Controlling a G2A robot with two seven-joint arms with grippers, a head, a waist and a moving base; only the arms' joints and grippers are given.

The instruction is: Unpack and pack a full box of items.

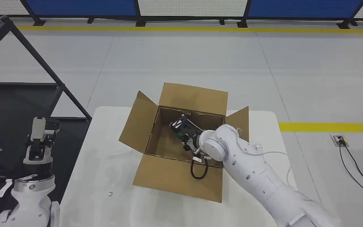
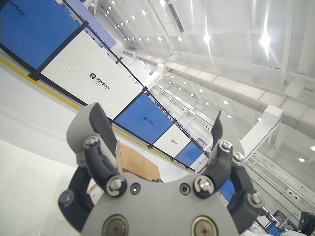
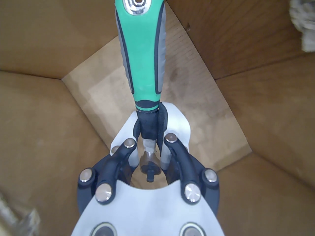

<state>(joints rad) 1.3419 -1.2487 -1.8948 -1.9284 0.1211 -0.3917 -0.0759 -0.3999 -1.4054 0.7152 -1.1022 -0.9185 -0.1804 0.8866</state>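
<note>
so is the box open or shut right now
Open. The cardboard box has its flaps folded outward, and the right gripper is inside it, shut on a green-handled tool.

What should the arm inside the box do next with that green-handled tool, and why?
Probably lift it straight up. The right gripper is shut on the green-handled tool inside the cardboard box, with walls all around, so a sideways move would likely hit cardboard.

Cardboard box (image 1: 176,176): 1, with 4 open flaps | green-handled ratchet wrench (image 3: 141,50): 1 | grippers: 2, left gripper (image 2: 160,114) and right gripper (image 3: 150,121) | white table (image 1: 96,181): 1 | pale items at box rim, kind unclear: 2
</note>
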